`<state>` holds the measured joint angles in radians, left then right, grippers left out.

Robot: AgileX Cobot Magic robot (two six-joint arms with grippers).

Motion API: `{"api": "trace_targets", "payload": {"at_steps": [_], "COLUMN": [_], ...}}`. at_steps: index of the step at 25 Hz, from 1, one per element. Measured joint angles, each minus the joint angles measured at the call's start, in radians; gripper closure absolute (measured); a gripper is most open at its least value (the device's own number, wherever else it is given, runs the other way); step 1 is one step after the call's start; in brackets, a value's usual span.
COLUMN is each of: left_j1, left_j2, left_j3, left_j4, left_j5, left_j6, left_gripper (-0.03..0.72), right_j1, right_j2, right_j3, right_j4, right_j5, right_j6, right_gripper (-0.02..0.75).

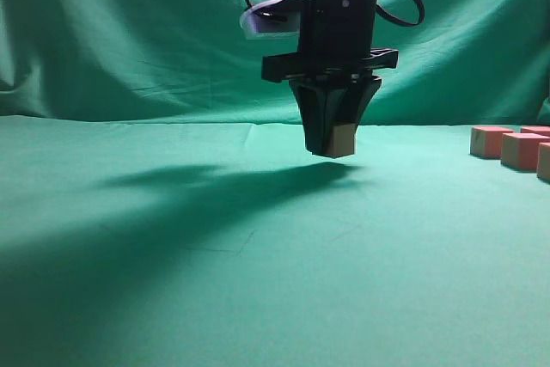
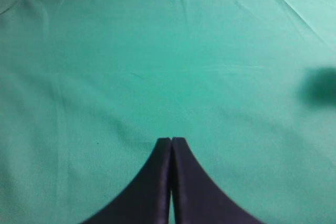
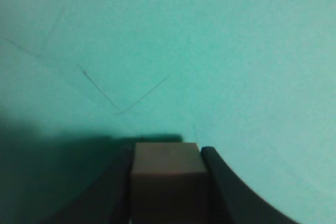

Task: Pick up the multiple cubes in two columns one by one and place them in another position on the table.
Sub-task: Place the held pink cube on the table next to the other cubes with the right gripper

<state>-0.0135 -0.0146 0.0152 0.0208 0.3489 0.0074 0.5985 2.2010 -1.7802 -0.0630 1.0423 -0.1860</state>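
Right gripper (image 1: pixel 333 145): I am gripping one cube (image 1: pixel 345 138) between the jaws, clamped on two opposite sides so that it hangs square; the right wrist view shows it level and seated between both fingers.
Height: I am holding the cube clear of the table (image 1: pixel 258 298), its shadow lying on the cloth beneath it, so it cannot drag across the wrinkles.
Location: I am carrying it over the middle of the tabletop, well apart from the remaining cubes (image 1: pixel 516 148) at the right edge, so the new spot cannot be confused with the source columns.
Left gripper (image 2: pixel 171 142): I am keeping its jaws closed on nothing, over bare cloth, away from the working arm.
Step, my judgement: transport done or nearly so; lowering and release not yet done.
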Motion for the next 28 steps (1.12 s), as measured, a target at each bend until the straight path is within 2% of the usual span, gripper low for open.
{"api": "trace_targets", "payload": {"at_steps": [17,23,25,27,28], "left_j1": [0.0,0.0,0.0,0.0,0.0], "left_j2": [0.0,0.0,0.0,0.0,0.0], "left_j3": [0.0,0.0,0.0,0.0,0.0], "left_j4": [0.0,0.0,0.0,0.0,0.0], "left_j5": [0.0,0.0,0.0,0.0,0.0], "left_j6": [0.0,0.0,0.0,0.0,0.0], "left_gripper": [0.688,0.688,0.688,0.688,0.688], "right_j1": [0.0,0.0,0.0,0.0,0.0], "right_j2": [0.027,0.029,0.027,0.025,0.025], "right_j3": [-0.004,-0.006,-0.006,-0.013,-0.024], "right_j4": [-0.015,-0.018,-0.018,-0.018,-0.018], "right_j5": [0.015,0.019,0.019,0.03,0.044], "right_j6": [0.01,0.018,0.018,0.018,0.018], "right_gripper": [0.468,0.13,0.078,0.095,0.053]}}
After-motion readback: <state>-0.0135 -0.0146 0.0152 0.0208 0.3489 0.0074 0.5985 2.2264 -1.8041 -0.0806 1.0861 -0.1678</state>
